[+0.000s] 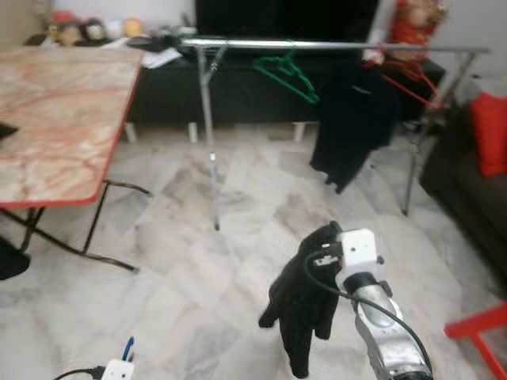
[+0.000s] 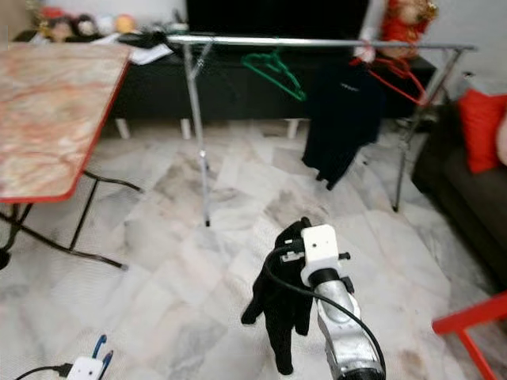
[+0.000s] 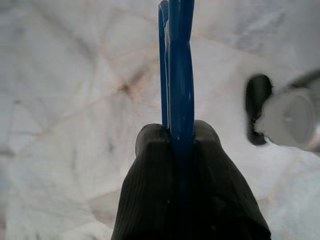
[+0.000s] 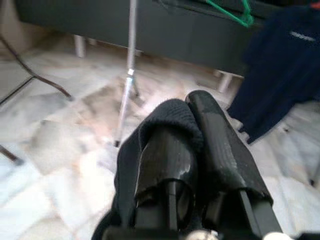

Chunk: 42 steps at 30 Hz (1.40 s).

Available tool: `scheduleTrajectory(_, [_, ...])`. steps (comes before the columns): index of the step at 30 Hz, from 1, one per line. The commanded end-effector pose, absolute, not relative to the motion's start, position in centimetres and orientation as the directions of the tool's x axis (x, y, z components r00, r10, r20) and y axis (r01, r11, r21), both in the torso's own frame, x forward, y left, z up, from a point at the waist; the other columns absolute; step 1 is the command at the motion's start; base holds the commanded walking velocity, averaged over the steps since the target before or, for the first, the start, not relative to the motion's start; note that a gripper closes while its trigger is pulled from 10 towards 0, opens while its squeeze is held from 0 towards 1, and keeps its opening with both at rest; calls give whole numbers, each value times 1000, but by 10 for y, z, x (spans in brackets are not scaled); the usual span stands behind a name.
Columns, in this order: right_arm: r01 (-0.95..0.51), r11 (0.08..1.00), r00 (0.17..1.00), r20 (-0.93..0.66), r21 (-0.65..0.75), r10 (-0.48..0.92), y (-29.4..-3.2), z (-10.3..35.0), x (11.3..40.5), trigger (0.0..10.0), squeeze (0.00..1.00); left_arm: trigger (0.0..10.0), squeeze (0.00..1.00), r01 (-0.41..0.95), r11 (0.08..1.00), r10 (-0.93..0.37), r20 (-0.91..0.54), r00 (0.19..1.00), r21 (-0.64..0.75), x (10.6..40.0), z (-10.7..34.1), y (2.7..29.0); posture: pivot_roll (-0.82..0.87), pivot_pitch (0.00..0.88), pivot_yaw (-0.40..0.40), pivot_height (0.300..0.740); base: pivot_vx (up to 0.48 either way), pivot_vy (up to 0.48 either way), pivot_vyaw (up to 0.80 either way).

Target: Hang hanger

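Note:
My left gripper is shut on a blue hanger, whose thin blue bars run out between the black fingers above the marble floor. Low at the left, the blue hanger's tip pokes up beside my left wrist. My right gripper is shut on a black garment that hangs limp from it; the cloth wraps one finger. Ahead stands a silver clothes rail carrying a green hanger, a red hanger and a black shirt.
A marble-patterned folding table with a red edge stands at the left. A black low cabinet runs behind the rail. A dark sofa with a red cushion is at the right, and a red frame lower right.

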State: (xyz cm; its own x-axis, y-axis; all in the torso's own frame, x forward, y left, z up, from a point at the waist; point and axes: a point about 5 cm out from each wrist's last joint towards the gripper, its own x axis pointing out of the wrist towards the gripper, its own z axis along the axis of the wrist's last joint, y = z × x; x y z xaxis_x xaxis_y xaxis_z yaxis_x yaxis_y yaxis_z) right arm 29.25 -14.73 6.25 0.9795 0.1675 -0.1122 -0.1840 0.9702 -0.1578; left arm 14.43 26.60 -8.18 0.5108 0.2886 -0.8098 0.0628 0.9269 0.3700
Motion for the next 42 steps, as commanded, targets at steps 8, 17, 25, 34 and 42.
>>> scheduleTrajectory(8, [-306,920,911,-357,-246,207,-153,54,307,10000,0,10000,0,107,908,104,-466,879,405,246,-2,263,19,0,-103,740,0,0,0])
scheduleTrajectory(17, [-532,778,798,-506,-334,328,-142,56,316,10000,0,10000,0,528,799,-362,-471,804,287,263,46,224,20,0,-108,740,0,0,0])
scheduleTrajectory(25, [-586,728,764,-542,-356,350,-131,59,321,10000,0,10000,0,795,576,-574,-598,560,191,246,65,193,23,0,-112,740,0,0,0])
scheduleTrajectory(34, [-624,663,744,-572,-413,344,-125,57,324,10000,0,10000,0,939,345,-711,-654,257,-7,211,84,173,39,0,-121,740,0,0,0])
scheduleTrajectory(42, [-633,651,746,-553,-419,370,-112,62,329,10000,0,10000,0,952,301,-758,-618,207,-51,210,91,156,39,0,-123,740,0,0,0])
